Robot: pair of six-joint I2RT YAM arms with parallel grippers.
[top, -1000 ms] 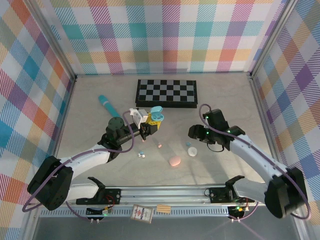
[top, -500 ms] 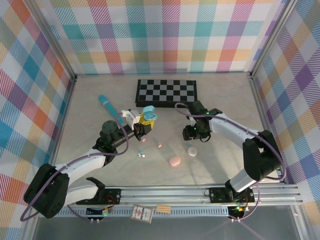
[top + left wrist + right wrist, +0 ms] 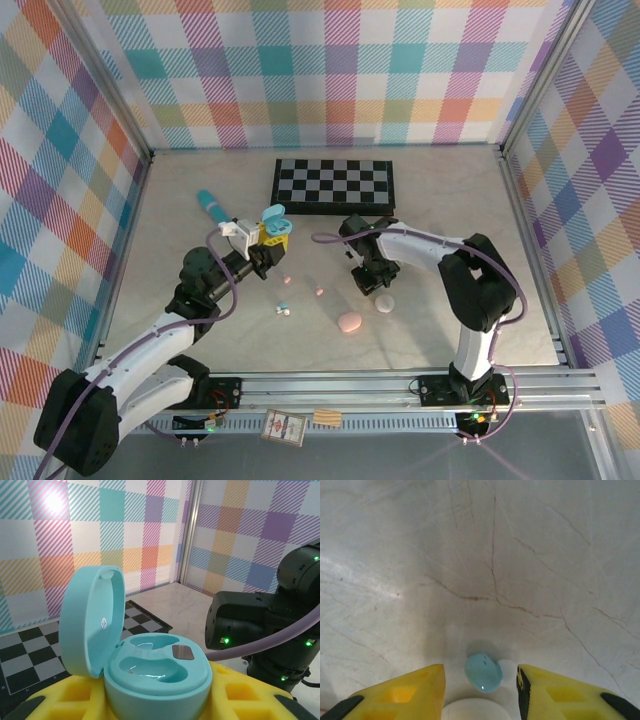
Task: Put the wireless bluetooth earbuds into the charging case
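Observation:
My left gripper (image 3: pixel 266 236) is shut on an open teal charging case (image 3: pixel 156 672), held above the table. Its lid (image 3: pixel 92 619) stands up at the left and both wells look empty. My right gripper (image 3: pixel 480 680) points down at the table, open, with its yellow fingers (image 3: pixel 405 694) on either side of a pale blue earbud (image 3: pixel 483 672) but not touching it. In the top view the right gripper (image 3: pixel 371 281) hovers just above a white case (image 3: pixel 384 302). Two pink earbuds (image 3: pixel 319 291) and a white and blue pair (image 3: pixel 283 310) lie on the table between the arms.
A pink case (image 3: pixel 349 322) lies in front of the white one. A folded chessboard (image 3: pixel 334 185) sits at the back and a teal stick (image 3: pixel 213 208) at the back left. The right arm's black wrist (image 3: pixel 265 625) is close to the held case.
The right arm has swung left and come down over the pale blue earbud. The left arm has drawn back to the left, still holding the open teal case.

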